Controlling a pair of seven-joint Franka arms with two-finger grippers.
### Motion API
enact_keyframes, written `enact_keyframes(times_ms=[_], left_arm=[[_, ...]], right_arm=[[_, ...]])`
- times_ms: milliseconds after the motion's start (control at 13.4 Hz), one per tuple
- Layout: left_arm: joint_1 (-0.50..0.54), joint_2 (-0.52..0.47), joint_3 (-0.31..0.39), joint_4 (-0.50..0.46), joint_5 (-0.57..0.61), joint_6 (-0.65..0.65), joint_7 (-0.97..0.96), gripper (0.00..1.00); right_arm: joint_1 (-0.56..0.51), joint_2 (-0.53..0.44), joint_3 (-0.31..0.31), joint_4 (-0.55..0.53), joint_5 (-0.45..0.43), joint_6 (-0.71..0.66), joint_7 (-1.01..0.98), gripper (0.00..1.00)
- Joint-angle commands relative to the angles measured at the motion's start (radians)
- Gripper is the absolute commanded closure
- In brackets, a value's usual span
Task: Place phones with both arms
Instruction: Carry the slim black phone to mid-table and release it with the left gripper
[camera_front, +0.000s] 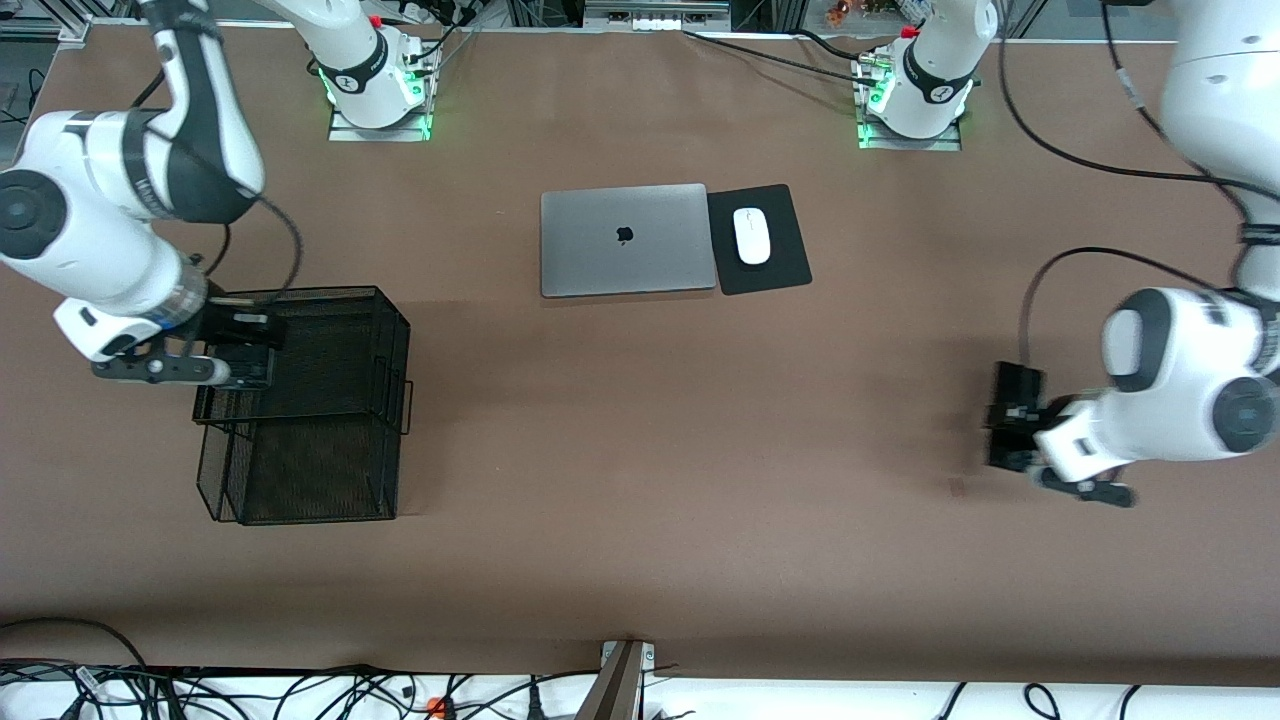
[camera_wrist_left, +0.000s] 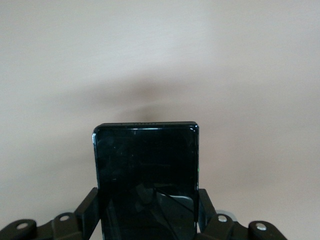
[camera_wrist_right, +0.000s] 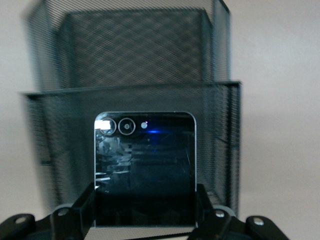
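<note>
My right gripper (camera_front: 245, 350) is shut on a squarish phone with a pale lilac rim and two dark round lenses (camera_wrist_right: 145, 160). It holds the phone over the black mesh tray (camera_front: 330, 400) at the right arm's end of the table; in the right wrist view the tray's rim (camera_wrist_right: 130, 90) shows past the right gripper (camera_wrist_right: 145, 200). My left gripper (camera_front: 1012, 432) is shut on a black phone (camera_front: 1015, 392) over bare table at the left arm's end. In the left wrist view the black phone (camera_wrist_left: 145, 160) sits between the fingers (camera_wrist_left: 87, 210); its lower part is hidden. No other phone is in view.
A closed grey laptop (camera_front: 625, 240) lies near the arms' bases, mid-table. Beside it a white mouse (camera_front: 752, 236) sits on a black pad (camera_front: 775, 270). The mesh tray has two stacked tiers with raised walls. Cables run along the table edge nearest the front camera.
</note>
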Motion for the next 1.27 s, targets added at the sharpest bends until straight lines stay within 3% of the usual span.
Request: enact_keyframes(times_ms=[0, 224, 522, 596, 671, 746, 820, 969, 1044, 1118, 1193], left_arm=[[-0.134, 0.013, 0.012, 0.023, -0.1, -0.023, -0.161, 0.64], [-0.347, 0.039, 0.015, 0.023, -0.108, -0.002, -0.421, 0.64], [-0.54, 0.104, 0.015, 0.008, -0.11, 0.237, -0.731, 0.64], [-0.59, 0.125, 0.023, 0.004, -0.107, 0.285, -0.814, 0.64], [-0.619, 0.154, 0.023, 0.007, -0.099, 0.357, -0.872, 0.64], [-0.645, 0.179, 0.025, 0.006, -0.099, 0.441, -0.903, 0.64], [-0.657, 0.205, 0.025, 0.006, -0.099, 0.498, -0.93, 0.64], [-0.668, 0.229, 0.025, 0.004, -0.099, 0.558, -0.962, 0.64], [-0.668, 0.228, 0.023, 0.004, -0.099, 0.561, -0.964, 0.52], [-0.668, 0.225, 0.023, 0.003, -0.105, 0.557, -0.977, 0.01], [-0.667, 0.219, 0.023, -0.003, -0.101, 0.552, -0.99, 0.0]], right_arm=[[0.01, 0.011, -0.077, -0.079, 0.073, 0.088, -0.131, 1.0], [0.005, 0.054, -0.084, -0.079, 0.084, 0.087, -0.139, 1.0], [-0.002, 0.113, -0.084, -0.07, 0.086, 0.099, -0.133, 1.0], [-0.003, 0.115, -0.084, -0.066, 0.086, 0.098, -0.124, 0.9], [-0.003, 0.117, -0.084, -0.053, 0.086, 0.092, -0.121, 0.61], [-0.003, 0.124, -0.084, -0.041, 0.086, 0.086, -0.121, 0.1], [-0.003, 0.129, -0.084, -0.032, 0.086, 0.084, -0.123, 0.0], [-0.003, 0.123, -0.084, -0.009, 0.086, 0.072, -0.127, 0.0], [-0.003, 0.12, -0.084, 0.012, 0.086, 0.038, -0.127, 0.0], [-0.003, 0.12, -0.084, 0.054, 0.086, -0.011, -0.127, 0.0], [-0.003, 0.118, -0.084, 0.101, 0.086, -0.066, -0.127, 0.0]])
